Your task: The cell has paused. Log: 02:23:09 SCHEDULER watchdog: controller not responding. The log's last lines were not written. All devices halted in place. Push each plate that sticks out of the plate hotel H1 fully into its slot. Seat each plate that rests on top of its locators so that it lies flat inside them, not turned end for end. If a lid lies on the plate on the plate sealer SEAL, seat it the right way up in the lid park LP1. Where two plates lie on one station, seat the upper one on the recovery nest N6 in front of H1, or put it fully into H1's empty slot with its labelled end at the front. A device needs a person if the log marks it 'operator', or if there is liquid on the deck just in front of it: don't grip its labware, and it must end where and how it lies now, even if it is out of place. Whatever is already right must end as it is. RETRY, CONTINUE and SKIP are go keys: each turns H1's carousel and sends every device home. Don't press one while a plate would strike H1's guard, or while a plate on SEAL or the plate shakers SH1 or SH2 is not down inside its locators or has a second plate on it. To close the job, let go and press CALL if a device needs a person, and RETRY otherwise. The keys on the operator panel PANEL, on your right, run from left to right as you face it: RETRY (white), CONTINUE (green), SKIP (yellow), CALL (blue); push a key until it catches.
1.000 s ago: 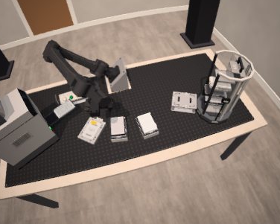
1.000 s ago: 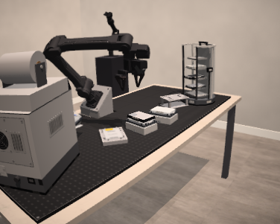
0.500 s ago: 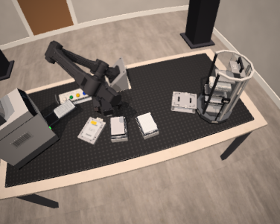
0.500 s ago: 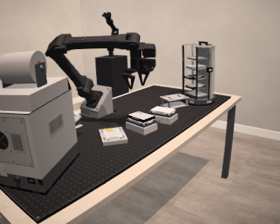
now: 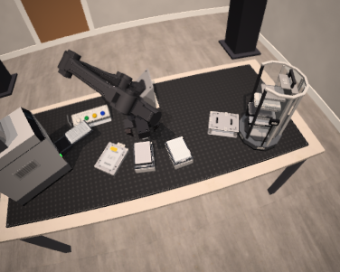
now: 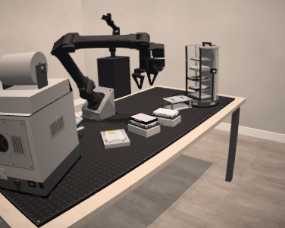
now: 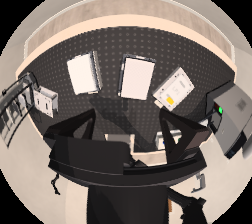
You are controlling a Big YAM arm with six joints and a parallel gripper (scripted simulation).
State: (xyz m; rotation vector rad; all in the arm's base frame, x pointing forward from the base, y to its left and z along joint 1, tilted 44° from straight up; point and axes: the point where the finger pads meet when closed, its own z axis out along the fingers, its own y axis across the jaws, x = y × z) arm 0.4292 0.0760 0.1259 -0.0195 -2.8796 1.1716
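My gripper (image 5: 139,132) is open and empty, high above the deck just behind the two shakers; it also shows in the side view (image 6: 145,76) and the wrist view (image 7: 126,131). One shaker carries a white plate (image 5: 144,154) (image 7: 137,77). The other carries a white plate (image 5: 178,152) (image 7: 84,73) that looks slightly turned on its base. The plate hotel H1 (image 5: 273,107) (image 6: 202,75) stands at the right end with plates on its shelves. The recovery nest N6 (image 5: 223,123) lies in front of it. The sealer SEAL (image 5: 20,162) has a white plate (image 5: 79,131) on its tray.
The lid park LP1 (image 5: 111,157), with a yellow mark, lies left of the shakers. The key panel PANEL (image 5: 90,116) sits behind the sealer tray, left of the arm base (image 5: 146,89). I see no liquid on the deck from here.
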